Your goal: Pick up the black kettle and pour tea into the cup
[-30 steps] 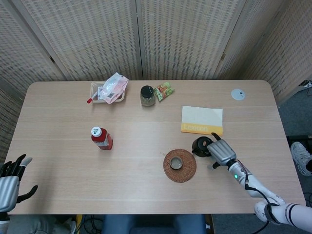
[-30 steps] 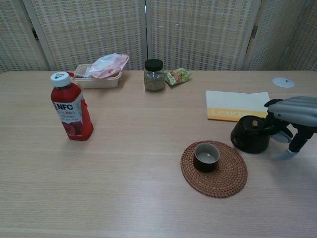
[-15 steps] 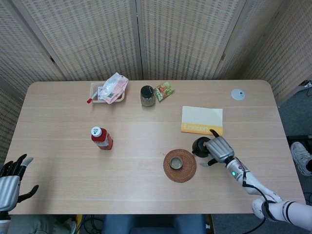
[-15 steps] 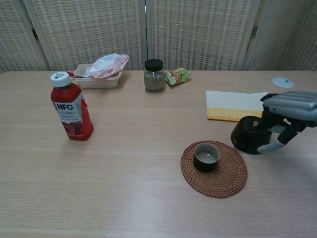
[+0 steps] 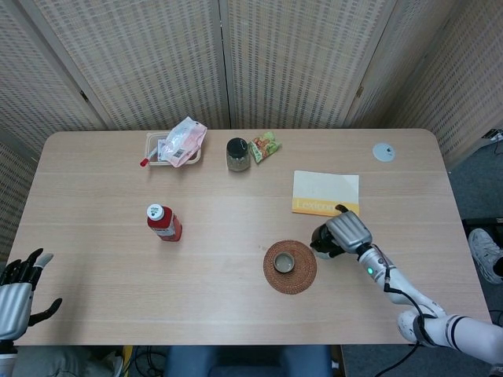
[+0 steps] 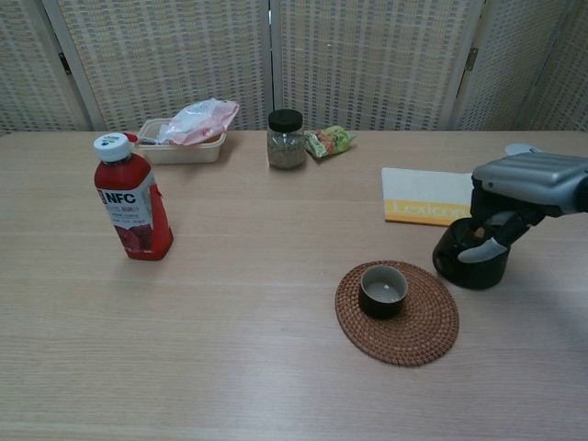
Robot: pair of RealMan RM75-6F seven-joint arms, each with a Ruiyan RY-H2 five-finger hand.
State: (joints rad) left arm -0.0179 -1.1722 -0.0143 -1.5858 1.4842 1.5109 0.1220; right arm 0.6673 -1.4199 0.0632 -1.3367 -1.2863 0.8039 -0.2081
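Note:
The black kettle (image 6: 469,264) stands on the table just right of the round woven coaster (image 6: 418,326). A small dark cup (image 6: 382,289) sits upright on that coaster. My right hand (image 6: 516,186) lies over the kettle's top, its thumb across the front and the other fingers behind, gripping it. In the head view the right hand (image 5: 348,232) hides most of the kettle (image 5: 320,240), beside the cup (image 5: 284,262). My left hand (image 5: 17,284) hovers off the table's front left corner, fingers apart and holding nothing.
A red juice bottle (image 6: 131,197) stands at the left. At the back are a food box with a pink bag (image 6: 184,129), a dark-lidded jar (image 6: 286,140) and a snack packet (image 6: 329,141). A yellow-and-white book (image 6: 432,197) lies right behind the kettle.
My right hand has moved left from beside the kettle onto it, and its thumb and fingers have closed round it. The left hand, cup and coaster have stayed put.

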